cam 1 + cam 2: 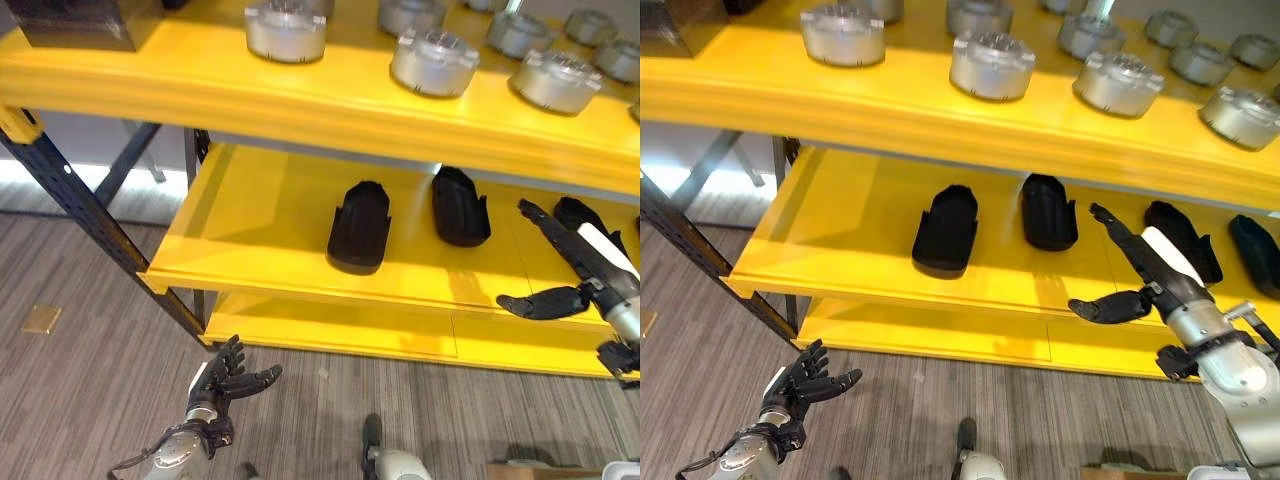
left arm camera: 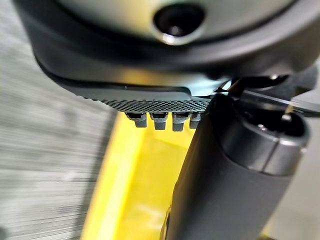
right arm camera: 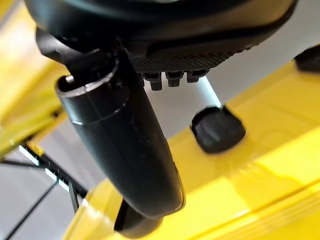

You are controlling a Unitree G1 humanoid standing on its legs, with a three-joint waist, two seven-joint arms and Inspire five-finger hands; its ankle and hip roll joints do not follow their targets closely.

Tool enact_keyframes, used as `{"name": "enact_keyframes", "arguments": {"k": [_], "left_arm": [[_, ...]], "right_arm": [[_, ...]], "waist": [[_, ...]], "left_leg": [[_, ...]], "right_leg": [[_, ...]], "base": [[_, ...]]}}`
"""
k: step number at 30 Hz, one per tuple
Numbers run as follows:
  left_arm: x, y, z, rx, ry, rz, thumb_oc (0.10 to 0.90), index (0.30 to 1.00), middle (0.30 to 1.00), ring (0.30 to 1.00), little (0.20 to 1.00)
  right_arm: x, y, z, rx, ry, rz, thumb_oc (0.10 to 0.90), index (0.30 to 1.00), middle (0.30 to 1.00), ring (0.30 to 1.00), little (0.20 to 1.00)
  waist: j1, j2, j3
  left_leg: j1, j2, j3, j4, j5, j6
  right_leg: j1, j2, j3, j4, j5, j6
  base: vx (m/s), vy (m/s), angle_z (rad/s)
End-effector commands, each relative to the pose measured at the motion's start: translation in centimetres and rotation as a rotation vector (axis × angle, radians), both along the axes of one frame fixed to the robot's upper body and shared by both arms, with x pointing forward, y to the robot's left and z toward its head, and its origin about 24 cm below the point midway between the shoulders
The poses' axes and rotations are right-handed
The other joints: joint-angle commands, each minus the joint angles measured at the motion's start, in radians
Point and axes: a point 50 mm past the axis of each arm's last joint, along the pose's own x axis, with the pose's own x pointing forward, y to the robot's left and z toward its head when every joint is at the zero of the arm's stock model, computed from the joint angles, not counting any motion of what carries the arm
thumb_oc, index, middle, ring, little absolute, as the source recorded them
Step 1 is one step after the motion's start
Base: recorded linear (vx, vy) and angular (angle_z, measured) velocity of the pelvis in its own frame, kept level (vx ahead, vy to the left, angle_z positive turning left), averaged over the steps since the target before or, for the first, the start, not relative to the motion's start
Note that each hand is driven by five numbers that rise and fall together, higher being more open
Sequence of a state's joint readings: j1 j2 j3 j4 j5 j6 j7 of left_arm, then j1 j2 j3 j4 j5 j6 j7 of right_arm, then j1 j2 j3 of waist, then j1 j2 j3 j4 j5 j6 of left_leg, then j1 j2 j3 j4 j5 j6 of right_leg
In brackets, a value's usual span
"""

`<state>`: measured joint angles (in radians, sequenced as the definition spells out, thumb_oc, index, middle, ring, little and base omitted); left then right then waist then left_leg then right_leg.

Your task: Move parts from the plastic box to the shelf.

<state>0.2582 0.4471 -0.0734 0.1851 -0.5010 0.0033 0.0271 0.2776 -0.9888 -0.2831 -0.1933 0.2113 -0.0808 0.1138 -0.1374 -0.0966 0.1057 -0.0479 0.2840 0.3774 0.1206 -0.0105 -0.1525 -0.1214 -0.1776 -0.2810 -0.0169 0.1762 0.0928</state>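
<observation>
A black moulded plastic part point(image 1: 1181, 238) lies partly hidden behind the right robot hand point(image 1: 1140, 270), seemingly untouched; fingers straight, empty. Left robot hand point(image 1: 805, 385) hangs relaxed, empty, below the yellow metal shelf point(image 1: 840, 240).

Yellow shelf point(image 1: 260, 215), black parts point(image 1: 360, 226).
Silver-grey round parts point(image 1: 434, 62) on top board; floor point(image 1: 90, 350) grey-brown, streaked wood grain.

We count four black parts on the middle shelf point(image 1: 840, 262): one at the left point(image 1: 946, 230), one beside it point(image 1: 1047, 211), and two at the right point(image 1: 1185, 238) point(image 1: 1253, 252). On the top shelf point(image 1: 890, 105) we see at least eleven silver discs, the nearest at point(image 1: 990, 64).
</observation>
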Motion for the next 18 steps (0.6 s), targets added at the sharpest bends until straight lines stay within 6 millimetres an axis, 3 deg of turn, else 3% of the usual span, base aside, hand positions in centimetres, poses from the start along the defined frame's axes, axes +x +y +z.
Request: {"name": "enact_keyframes", "arguments": {"k": [1,4,5,6,8,9,14,18], "left_arm": [[3.7,0.3,6.4,0.089,-0.347,-0.073,0.9,1.0,1.0,1.0,1.0],[4.0,0.0,7.0,0.085,-0.388,-0.076,0.9,1.0,1.0,1.0,1.0],[4.6,-0.2,8.8,0.117,-0.471,-0.095,0.9,1.0,1.0,1.0,1.0],[4.6,-0.2,8.8,0.118,-0.47,-0.096,0.9,1.0,1.0,1.0,1.0],[4.9,-0.2,10.2,0.191,-0.538,-0.103,0.9,1.0,1.0,1.0,1.0],[5.4,-0.3,12.1,0.261,-0.63,-0.103,0.9,1.0,1.0,1.0,1.0],[6.3,-0.4,14.9,0.461,-0.755,-0.121,0.9,1.0,1.0,1.0,1.0],[7.4,-0.9,16.0,0.612,-0.808,-0.142,0.9,1.0,1.0,1.0,1.0]], "right_arm": [[0.2,1.1,6.7,-0.021,-0.309,0.102,0.9,1.0,1.0,1.0,1.0],[-0.3,0.8,6.2,0.004,-0.301,0.092,0.9,1.0,1.0,1.0,1.0],[-0.7,0.7,5.8,0.016,-0.295,0.087,0.9,1.0,1.0,1.0,1.0],[-0.8,0.7,5.8,0.016,-0.294,0.086,0.9,1.0,1.0,1.0,1.0],[-1.4,0.6,5.0,0.043,-0.282,0.078,0.9,1.0,1.0,1.0,1.0],[-1.9,0.8,4.5,0.071,-0.272,0.091,0.9,1.0,1.0,1.0,1.0],[-2.7,0.3,3.6,0.125,-0.252,0.071,0.9,1.0,1.0,1.0,1.0],[-3.1,0.3,3.0,0.167,-0.247,0.064,0.9,1.0,1.0,1.0,1.0]], "waist": [[0.016,0.002,-0.027],[0.012,0.007,-0.041],[0.009,0.012,-0.054],[0.01,0.012,-0.054],[0.007,0.018,-0.064],[0.0,0.022,-0.075],[-0.01,0.034,-0.09],[-0.025,0.051,-0.096]], "left_leg": [[0.052,0.066,0.005,-0.15,0.192,-0.04],[0.063,0.064,0.013,-0.166,0.2,-0.04],[0.074,0.061,0.018,-0.183,0.203,-0.041],[0.075,0.061,0.018,-0.184,0.203,-0.041],[0.077,0.059,0.021,-0.191,0.202,-0.042],[0.08,0.059,0.024,-0.195,0.201,-0.044],[0.091,0.064,0.026,-0.197,0.207,-0.05],[0.107,0.063,0.035,-0.197,0.205,-0.052]], "right_leg": [[0.107,-0.133,0.043,0.01,0.049,0.143],[0.115,-0.131,0.042,0.003,0.046,0.143],[0.123,-0.133,0.037,-0.003,0.044,0.145],[0.124,-0.133,0.037,-0.003,0.044,0.145],[0.127,-0.133,0.03,-0.01,0.04,0.146],[0.129,-0.131,0.029,-0.013,0.036,0.146],[0.137,-0.125,0.029,-0.013,0.022,0.143],[0.145,-0.122,0.037,-0.01,0.011,0.141]], "base": [[0.0,0.0,0.0],[0.0,-0.005,0.02],[0.0,-0.015,0.04],[0.01,-0.017,0.05],[0.0,-0.018,0.04],[-0.01,-0.027,0.04],[0.03,-0.025,0.03],[0.04,-0.014,-0.03]]}}
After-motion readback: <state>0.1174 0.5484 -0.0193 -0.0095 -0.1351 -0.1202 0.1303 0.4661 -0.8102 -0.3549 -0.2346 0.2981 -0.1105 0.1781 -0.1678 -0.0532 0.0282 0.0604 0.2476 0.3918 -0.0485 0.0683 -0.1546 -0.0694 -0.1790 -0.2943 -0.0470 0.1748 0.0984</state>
